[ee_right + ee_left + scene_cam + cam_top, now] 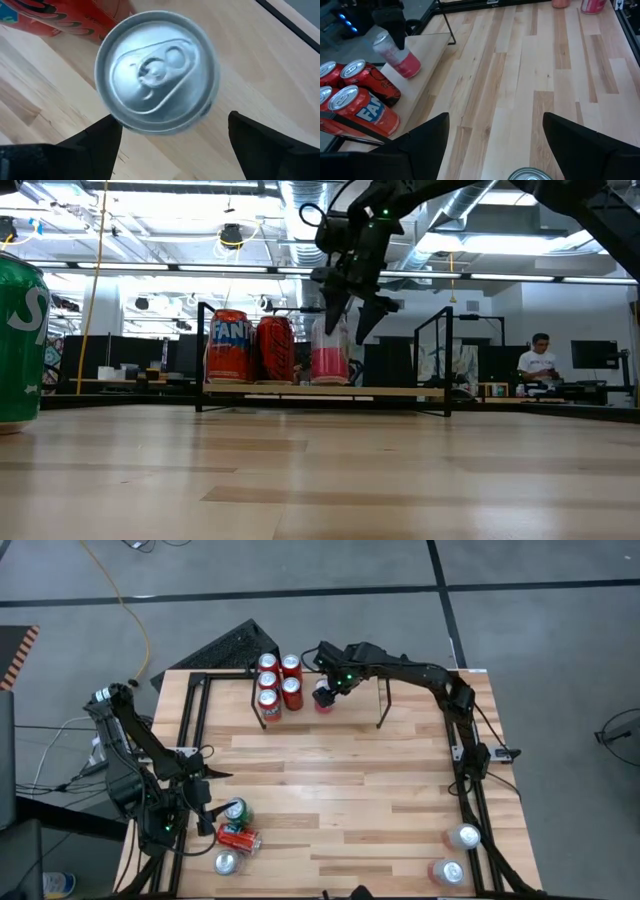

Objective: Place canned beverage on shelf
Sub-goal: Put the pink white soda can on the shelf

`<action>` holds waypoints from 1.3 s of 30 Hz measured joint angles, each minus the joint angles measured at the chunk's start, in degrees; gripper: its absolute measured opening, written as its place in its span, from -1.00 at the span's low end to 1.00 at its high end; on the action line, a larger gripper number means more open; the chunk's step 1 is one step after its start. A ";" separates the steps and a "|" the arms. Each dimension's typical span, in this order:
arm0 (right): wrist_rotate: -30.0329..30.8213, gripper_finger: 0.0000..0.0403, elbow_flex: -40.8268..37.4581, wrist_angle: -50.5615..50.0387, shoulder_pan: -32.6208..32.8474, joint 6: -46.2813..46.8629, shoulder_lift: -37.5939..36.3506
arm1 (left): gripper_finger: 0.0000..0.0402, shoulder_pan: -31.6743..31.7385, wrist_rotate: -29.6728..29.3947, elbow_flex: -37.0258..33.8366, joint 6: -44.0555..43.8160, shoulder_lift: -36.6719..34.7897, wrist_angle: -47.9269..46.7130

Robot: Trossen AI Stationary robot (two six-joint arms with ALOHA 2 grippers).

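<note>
Pink can (330, 358) stands upright on the shelf (320, 391), long axis vertical, lid up; right gripper (350, 315) above, jaws spread, holding nothing.

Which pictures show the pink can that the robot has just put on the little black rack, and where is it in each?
High view: pink can at the top middle, under the right gripper.
Low view: centre, third in the row.
Left wrist view: upper left, on the shelf board.
Right wrist view: its silver top fills the middle.
Shared landmark: the red cans beside it.
</note>
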 joint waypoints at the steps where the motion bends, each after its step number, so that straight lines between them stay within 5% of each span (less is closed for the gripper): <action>1: 0.00 0.67 0.00 0.05 0.00 -0.06 0.00 | 0.53 0.00 0.00 0.00 0.00 0.00 -0.02; 10: 0.17 0.67 0.04 -0.89 1.44 -6.43 -0.29 | 0.53 0.01 0.70 0.00 0.00 0.00 -0.02; 14: 2.09 0.67 0.04 -2.51 3.35 -21.78 -1.60 | 0.53 0.00 0.85 0.00 0.00 0.00 -0.02; 18: 12.07 0.67 0.15 -4.35 5.47 -37.46 -2.47 | 0.53 0.01 0.85 0.00 -0.35 0.00 -0.02; 25: 11.62 0.67 0.15 -1.26 7.00 -55.40 -2.51 | 0.53 0.01 0.98 0.00 -2.08 0.00 -0.02; 39: 12.27 0.65 0.13 2.99 6.27 -58.77 -2.54 | 0.53 0.02 -0.91 -0.02 -2.48 0.00 -0.02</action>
